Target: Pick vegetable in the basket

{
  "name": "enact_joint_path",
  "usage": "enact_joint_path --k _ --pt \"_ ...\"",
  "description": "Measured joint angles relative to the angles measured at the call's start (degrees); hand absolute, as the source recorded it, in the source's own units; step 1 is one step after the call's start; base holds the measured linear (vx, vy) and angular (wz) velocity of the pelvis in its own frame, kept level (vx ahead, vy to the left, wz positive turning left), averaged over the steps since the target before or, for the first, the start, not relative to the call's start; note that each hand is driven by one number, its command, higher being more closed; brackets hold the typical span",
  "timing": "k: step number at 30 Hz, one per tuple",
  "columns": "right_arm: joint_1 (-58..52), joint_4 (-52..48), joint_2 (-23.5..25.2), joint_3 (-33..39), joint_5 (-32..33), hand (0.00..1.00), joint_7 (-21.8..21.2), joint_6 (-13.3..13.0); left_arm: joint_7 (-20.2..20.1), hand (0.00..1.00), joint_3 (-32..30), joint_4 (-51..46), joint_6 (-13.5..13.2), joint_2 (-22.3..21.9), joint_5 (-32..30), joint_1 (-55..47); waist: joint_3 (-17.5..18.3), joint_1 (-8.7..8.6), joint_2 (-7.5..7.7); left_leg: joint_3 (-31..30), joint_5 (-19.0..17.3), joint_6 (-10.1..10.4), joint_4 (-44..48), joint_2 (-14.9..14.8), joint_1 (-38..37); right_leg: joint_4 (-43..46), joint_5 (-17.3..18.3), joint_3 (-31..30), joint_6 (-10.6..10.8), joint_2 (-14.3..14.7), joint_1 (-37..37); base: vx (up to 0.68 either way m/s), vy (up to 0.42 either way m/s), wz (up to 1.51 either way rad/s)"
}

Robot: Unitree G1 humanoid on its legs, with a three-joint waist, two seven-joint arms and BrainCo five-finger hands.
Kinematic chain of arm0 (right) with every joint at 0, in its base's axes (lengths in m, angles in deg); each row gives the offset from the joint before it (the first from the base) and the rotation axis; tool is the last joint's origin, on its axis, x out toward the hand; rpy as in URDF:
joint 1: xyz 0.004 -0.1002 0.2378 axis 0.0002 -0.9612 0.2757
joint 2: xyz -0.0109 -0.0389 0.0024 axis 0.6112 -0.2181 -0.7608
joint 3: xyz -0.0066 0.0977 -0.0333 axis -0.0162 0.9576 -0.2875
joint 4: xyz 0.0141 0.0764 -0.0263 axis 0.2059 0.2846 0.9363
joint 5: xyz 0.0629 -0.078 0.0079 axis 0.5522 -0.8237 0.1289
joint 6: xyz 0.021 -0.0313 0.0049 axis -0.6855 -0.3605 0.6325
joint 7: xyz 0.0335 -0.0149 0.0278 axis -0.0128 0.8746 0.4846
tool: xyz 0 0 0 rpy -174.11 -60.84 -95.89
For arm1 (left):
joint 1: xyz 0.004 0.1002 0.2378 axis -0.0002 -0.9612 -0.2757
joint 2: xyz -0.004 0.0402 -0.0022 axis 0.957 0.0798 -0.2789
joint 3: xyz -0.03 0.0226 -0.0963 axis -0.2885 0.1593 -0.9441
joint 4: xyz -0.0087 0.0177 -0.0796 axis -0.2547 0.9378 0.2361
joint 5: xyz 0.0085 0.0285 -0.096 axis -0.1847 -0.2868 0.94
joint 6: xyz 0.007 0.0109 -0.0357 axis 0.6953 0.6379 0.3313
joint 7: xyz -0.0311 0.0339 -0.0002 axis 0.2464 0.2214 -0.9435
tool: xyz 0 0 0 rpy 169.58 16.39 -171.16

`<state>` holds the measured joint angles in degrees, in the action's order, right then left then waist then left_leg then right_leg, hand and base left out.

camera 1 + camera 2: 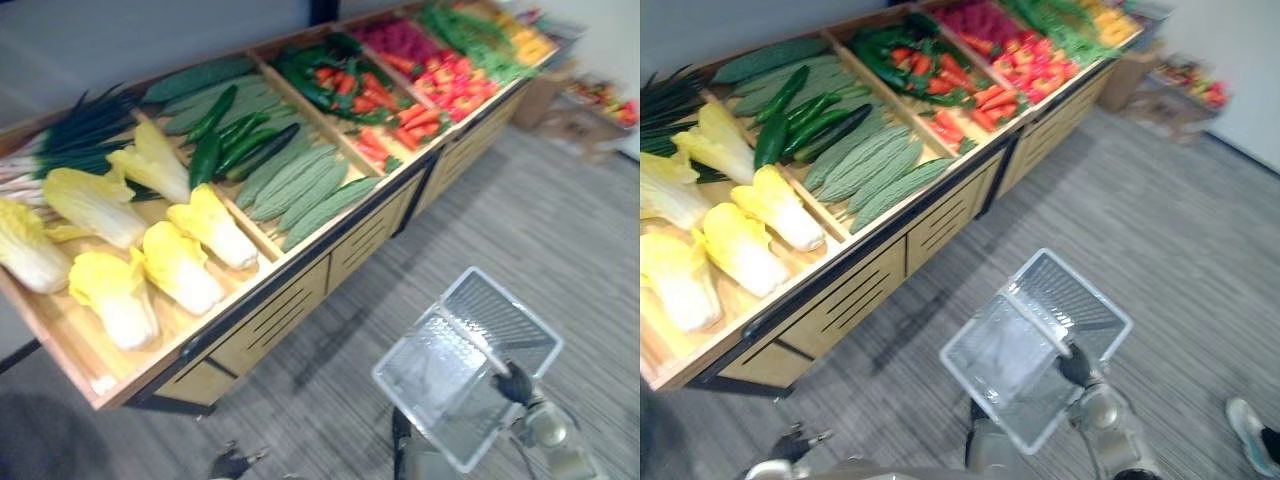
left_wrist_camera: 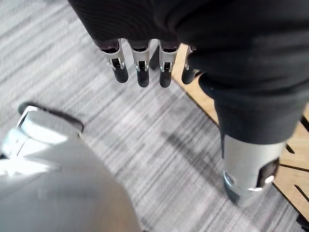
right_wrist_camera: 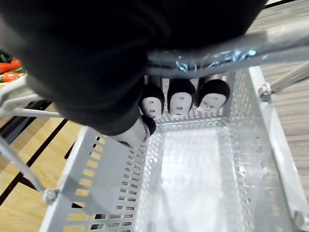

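Vegetables (image 1: 290, 185) lie on the stand (image 1: 290, 300), apart from the empty basket (image 1: 1035, 345) whose handle (image 3: 217, 55) the right hand (image 1: 1075, 365) grips with curled fingers (image 3: 178, 102); the left hand (image 2: 193, 38) hangs with fingers (image 2: 140, 67) straight, and a long reach may swing the basket into the stand.

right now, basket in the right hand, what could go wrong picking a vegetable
The basket hangs from the right hand, apart from the stand; a cabbage carried across could drop to the floor. The left hand, open and low by the stand's front, may knock its edge rising. A person's shoe is close on the right; a swinging basket could hit it.
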<state>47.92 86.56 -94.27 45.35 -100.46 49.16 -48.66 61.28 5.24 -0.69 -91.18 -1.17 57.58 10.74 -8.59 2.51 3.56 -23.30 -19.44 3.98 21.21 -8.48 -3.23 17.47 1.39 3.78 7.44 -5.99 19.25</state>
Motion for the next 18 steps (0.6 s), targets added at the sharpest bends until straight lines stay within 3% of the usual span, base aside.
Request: enact_joint_path --k 2,3,4,5,6,7,8,10,12,13,14,15,16,18 --pt "0.1 0.3 -0.1 0.3 0.0 1.00 0.0 0.7 0.3 0.00 -1.9 0.7 0.0 0.0 0.1 -0.9 0.1 0.40 0.04 0.4 4.4 0.4 4.0 -1.4 1.1 4.3 4.9 3.1 -1.9 0.6 -1.3 0.41 -0.421 0.84" --pt "-0.3 0.3 -0.1 0.2 0.0 1.00 0.0 0.7 0.6 0.00 -2.9 0.9 0.3 -0.2 0.1 -1.0 0.0 0.05 0.14 2.2 9.1 1.0 11.4 -1.2 5.5 4.0 6.1 5.4 -3.1 0.6 -3.2 0.35 -0.380 0.83" --pt "-0.4 0.3 0.0 -0.8 0.5 1.00 0.0 0.7 0.8 0.00 -3.6 0.9 0.5 -0.5 0.4 -1.2 -0.4 0.29 0.68 6.3 18.4 1.0 21.3 -1.8 11.8 0.2 6.6 7.3 -3.9 0.8 -7.1 0.42 -0.445 0.75" --pt "-0.5 0.3 0.0 -1.0 0.8 1.00 0.1 0.7 0.9 0.00 -4.1 0.6 0.4 -0.7 1.6 -1.1 -0.8 0.89 0.91 9.2 18.2 0.6 25.0 -3.0 14.0 -1.4 6.5 7.9 -4.2 1.0 -8.8 0.32 -0.314 0.52" --pt "-0.5 0.4 0.0 -1.1 1.6 1.00 0.2 0.7 0.8 0.00 -4.1 0.5 0.3 -0.8 1.9 -0.8 -1.1 1.44 0.66 14.0 14.8 -0.3 29.7 -4.5 17.0 -3.4 6.2 8.6 -4.8 1.2 -11.2 0.31 -0.261 0.35" --pt "-0.3 0.7 0.0 -1.3 1.7 1.00 0.3 0.7 0.8 0.00 -4.0 0.3 0.2 -0.8 1.9 -0.7 -1.6 1.73 1.33 20.2 11.7 -0.5 33.0 -5.7 20.0 -5.8 6.2 9.5 -4.9 1.0 -14.3 0.30 -0.225 0.35" --pt "-0.4 0.9 0.0 -1.3 1.7 1.00 0.5 0.7 0.8 0.00 -4.0 0.1 0.3 -0.8 2.1 -0.7 -1.6 1.92 1.32 23.1 10.7 -0.6 33.2 -6.3 21.0 -7.0 6.1 10.0 -4.9 0.8 -15.9 0.27 -0.142 0.41" --pt "-0.4 2.1 0.0 -1.2 2.3 1.00 0.8 0.7 1.2 0.00 -4.2 -0.7 0.3 -0.7 2.4 -0.7 -1.7 2.23 0.91 33.7 8.4 -0.1 28.1 -8.7 24.6 -10.3 6.2 12.8 -4.9 0.4 -20.0 0.24 -0.063 0.40" --pt "-0.5 2.3 0.3 -1.0 2.7 1.00 0.8 0.6 1.6 0.00 -4.4 -1.3 0.5 -0.7 2.3 -0.3 -1.8 2.00 0.50 39.9 8.8 0.0 18.4 -9.3 26.0 -12.1 6.2 15.5 -4.7 0.3 -21.3 0.18 0.030 0.42" --pt "-0.8 2.4 0.5 -0.5 2.7 1.00 0.8 0.6 1.8 0.00 -4.3 -1.5 0.6 -0.8 2.3 -0.2 -1.7 1.84 0.10 43.5 11.5 -0.3 10.8 -9.0 26.0 -12.8 6.2 17.3 -4.1 0.3 -21.8 0.29 0.146 0.70" --pt "-1.4 2.3 0.3 0.3 2.7 1.00 1.0 0.6 2.0 0.00 -4.4 -1.4 0.7 -1.5 2.2 -0.3 -1.3 1.28 -1.91 48.1 23.9 -2.0 -2.6 -7.8 25.7 -13.2 6.8 19.7 -2.5 1.5 -22.7 0.26 0.165 0.78" --pt "-1.7 2.5 1.0 0.9 2.7 1.00 1.1 0.8 2.1 0.00 -4.4 -1.4 0.8 -1.4 2.2 -0.2 -0.9 0.92 -2.23 49.5 23.2 -4.6 -4.9 -7.0 25.0 -13.3 7.5 20.6 -1.5 1.3 -23.1 0.31 0.203 1.03" --pt "-1.8 2.6 1.8 1.0 2.7 1.00 1.2 1.1 2.3 0.00 -4.4 -1.7 0.7 -1.2 2.0 0.2 -1.0 0.22 -0.96 48.6 23.9 -5.6 -10.3 -3.8 23.7 -13.3 7.8 22.5 -1.1 0.1 -22.9 0.19 0.131 1.01" --pt "-0.5 3.4 2.9 0.9 2.4 1.00 1.1 1.3 2.5 0.00 -4.5 -1.3 0.9 -0.4 1.1 0.9 -1.7 0.91 1.28 47.5 26.3 -6.4 -16.3 0.2 21.9 -12.5 7.3 23.9 -0.2 -1.9 -22.8 0.21 0.117 0.72"
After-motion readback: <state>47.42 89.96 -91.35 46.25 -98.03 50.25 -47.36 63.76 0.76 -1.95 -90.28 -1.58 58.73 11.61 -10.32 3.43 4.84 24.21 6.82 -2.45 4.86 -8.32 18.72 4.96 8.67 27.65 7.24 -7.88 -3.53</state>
